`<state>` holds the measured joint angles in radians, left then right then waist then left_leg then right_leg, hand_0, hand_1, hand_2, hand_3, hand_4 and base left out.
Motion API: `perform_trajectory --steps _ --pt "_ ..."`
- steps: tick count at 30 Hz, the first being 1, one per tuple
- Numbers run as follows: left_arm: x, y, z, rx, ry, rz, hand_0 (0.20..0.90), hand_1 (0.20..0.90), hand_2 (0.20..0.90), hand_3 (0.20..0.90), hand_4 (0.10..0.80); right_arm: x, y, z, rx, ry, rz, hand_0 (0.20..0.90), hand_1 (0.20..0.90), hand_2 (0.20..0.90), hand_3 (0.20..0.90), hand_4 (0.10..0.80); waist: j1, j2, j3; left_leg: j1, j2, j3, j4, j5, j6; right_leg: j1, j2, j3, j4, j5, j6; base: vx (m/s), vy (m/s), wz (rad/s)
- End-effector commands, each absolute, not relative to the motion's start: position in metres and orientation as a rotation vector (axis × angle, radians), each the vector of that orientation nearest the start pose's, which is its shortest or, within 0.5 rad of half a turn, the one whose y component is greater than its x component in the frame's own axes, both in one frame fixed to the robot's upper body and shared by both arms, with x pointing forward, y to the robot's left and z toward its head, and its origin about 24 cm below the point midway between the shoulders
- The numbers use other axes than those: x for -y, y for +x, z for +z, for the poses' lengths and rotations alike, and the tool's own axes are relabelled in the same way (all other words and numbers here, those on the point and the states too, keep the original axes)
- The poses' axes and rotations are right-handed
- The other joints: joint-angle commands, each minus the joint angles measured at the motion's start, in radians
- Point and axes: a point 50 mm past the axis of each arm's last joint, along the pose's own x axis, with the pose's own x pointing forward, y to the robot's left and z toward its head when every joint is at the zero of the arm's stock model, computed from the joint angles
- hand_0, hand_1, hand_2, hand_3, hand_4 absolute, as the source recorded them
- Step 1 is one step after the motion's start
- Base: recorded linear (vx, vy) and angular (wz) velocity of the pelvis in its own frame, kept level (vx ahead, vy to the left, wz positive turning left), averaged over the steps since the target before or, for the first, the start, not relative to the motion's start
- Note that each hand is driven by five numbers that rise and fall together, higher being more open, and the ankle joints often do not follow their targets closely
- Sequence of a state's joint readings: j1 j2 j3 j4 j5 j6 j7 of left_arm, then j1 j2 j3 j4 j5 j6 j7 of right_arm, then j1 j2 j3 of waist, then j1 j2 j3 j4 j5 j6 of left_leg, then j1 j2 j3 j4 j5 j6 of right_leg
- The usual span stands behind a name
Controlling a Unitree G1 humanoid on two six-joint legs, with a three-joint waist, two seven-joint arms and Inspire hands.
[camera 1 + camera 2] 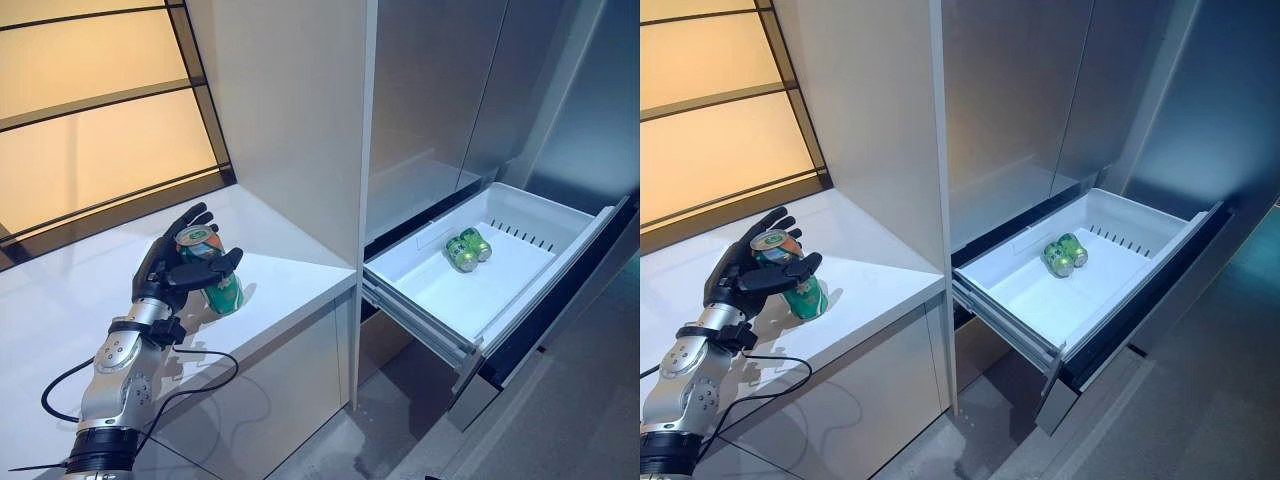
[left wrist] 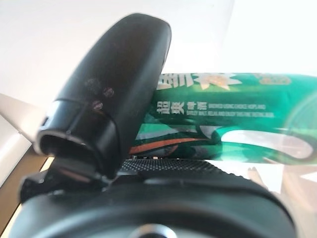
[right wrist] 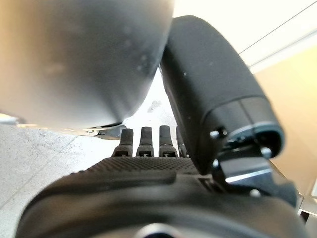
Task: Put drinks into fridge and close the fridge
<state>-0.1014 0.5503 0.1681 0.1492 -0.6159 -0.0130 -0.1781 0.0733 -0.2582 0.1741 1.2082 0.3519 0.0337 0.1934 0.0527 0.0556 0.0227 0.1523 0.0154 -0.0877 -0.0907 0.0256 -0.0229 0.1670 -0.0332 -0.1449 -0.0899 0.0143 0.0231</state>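
Our left hand (image 1: pixel 178 272) was open around a green aluminium drink can with white print and an orange band (image 1: pixel 222 290), the thumb crossing its front and the fingers spread up behind its silver top. In the left wrist view the thumb (image 2: pixel 114 99) lay against the can's side. We saw the can standing on the white countertop (image 1: pixel 290 270), near that counter's front edge and upright or nearly so, though we could not tell whether its base was fully down.

Our right hand (image 3: pixel 198 148) appeared only in its own wrist view, where a row of fingers (image 3: pixel 146 141) ran straight ahead and held nothing.

Further out, to the right of the counter and past a tall white cabinet panel (image 1: pixel 300 110), the white plastic fridge drawer (image 1: pixel 520 215) stood pulled open. Two more green drink cans (image 1: pixel 468 248) lay on their sides in it, touching each other, toward its back.
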Motion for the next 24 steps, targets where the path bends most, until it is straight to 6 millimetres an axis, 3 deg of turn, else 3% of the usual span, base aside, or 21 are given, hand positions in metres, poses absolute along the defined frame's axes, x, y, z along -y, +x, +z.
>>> perform_trajectory --steps 1,24 --pt "-0.3036 0.2728 0.1462 0.314 0.007 0.064 0.900 0.900 0.900 0.900 0.800 0.2137 0.0740 -0.1669 -1.254 0.125 -0.010 0.900 0.900 0.900 0.900 0.800 -0.006 -0.031 -0.021 -0.003 -0.051 0.072 0.003 -0.043 0.043 -0.007 -0.022 0.049 0.011 0.005 0.027 0.000 0.000 0.00" --pt "-0.3035 0.2726 0.1413 0.295 -0.004 0.064 0.900 0.900 0.900 0.900 0.800 0.2134 0.0668 -0.1681 -1.260 0.122 -0.016 0.900 0.900 0.900 0.900 0.800 -0.009 -0.028 -0.019 -0.003 -0.057 0.063 0.003 -0.046 0.046 -0.009 -0.022 0.042 0.016 0.000 0.027 0.001 0.000 0.00"
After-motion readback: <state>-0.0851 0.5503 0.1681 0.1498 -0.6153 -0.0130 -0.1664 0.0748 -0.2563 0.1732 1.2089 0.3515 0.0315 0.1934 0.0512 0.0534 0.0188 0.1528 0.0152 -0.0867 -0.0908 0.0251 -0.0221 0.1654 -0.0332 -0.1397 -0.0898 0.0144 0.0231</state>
